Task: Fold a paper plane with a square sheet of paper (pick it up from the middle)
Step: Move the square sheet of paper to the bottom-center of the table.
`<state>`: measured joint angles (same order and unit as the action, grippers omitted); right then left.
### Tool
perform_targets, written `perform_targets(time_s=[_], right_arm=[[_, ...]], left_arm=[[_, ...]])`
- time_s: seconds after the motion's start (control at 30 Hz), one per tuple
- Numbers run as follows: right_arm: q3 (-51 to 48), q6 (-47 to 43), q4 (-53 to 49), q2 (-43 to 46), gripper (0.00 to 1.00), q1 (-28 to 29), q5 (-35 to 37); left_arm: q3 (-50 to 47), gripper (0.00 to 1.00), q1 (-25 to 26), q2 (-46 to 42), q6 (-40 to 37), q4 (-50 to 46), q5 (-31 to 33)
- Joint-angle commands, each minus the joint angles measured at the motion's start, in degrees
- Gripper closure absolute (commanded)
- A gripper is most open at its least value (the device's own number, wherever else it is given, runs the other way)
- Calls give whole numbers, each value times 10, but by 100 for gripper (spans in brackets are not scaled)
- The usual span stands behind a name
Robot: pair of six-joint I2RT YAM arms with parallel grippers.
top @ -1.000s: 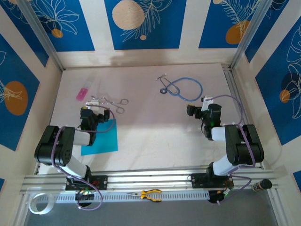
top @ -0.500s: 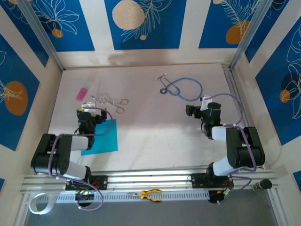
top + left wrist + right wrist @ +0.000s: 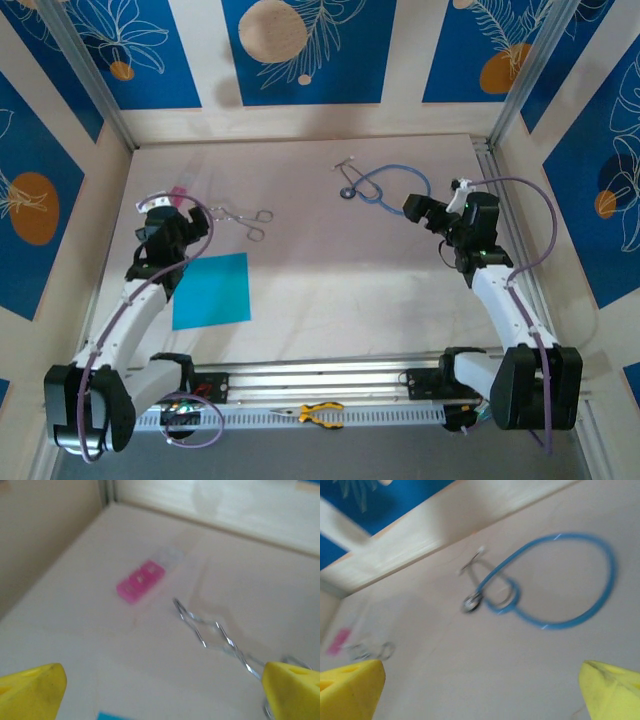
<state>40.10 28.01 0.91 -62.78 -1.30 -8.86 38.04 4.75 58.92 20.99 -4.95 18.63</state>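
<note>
**Edges and clearance.** The square sheet of paper point(image 3: 211, 290) lies flat and unfolded toward the near-left corner of the table point(image 3: 320, 270), its left edge just beside the left arm. The middle of the table is bare between the two arms.

The left gripper point(image 3: 172, 222) is held near the left edge, beyond the sheet, fingers spread wide with nothing between them. The right gripper point(image 3: 418, 209) is held near the right edge, just beside the stethoscope point(image 3: 547, 626), likewise released and empty.

Forceps point(image 3: 215, 635) and a pink item point(image 3: 140, 581) lie toward the far-left corner.

**Obscured.** Both wrist views are blurred. Only a corner of the sheet is caught in the left wrist view. The pink item's kind cannot be made out.
</note>
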Motion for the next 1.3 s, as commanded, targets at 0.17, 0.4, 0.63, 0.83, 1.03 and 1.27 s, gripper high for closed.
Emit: perform_targets(time_s=[0.17, 0.4, 0.63, 0.83, 1.03, 1.27], right_arm=[[59, 27, -182, -28, 0, 140, -128], [71, 14, -228, -42, 1, 309, 162], [25, -15, -156, -21, 1, 427, 380], [3, 7, -153, -14, 1, 438, 407], [-5, 18, -147, -21, 1, 437, 385], [-12, 23, -143, -31, 1, 436, 391]], left_arm=[[-42, 0, -2, -6, 84, -180, -200], [-52, 0, -1, 2, 88, -216, -187], [-62, 0, 0, 26, 99, -213, -207], [-74, 0, 3, 33, 90, -220, -212], [-84, 0, 8, 46, 104, -210, -235], [-89, 0, 27, 80, 115, -198, -275]])
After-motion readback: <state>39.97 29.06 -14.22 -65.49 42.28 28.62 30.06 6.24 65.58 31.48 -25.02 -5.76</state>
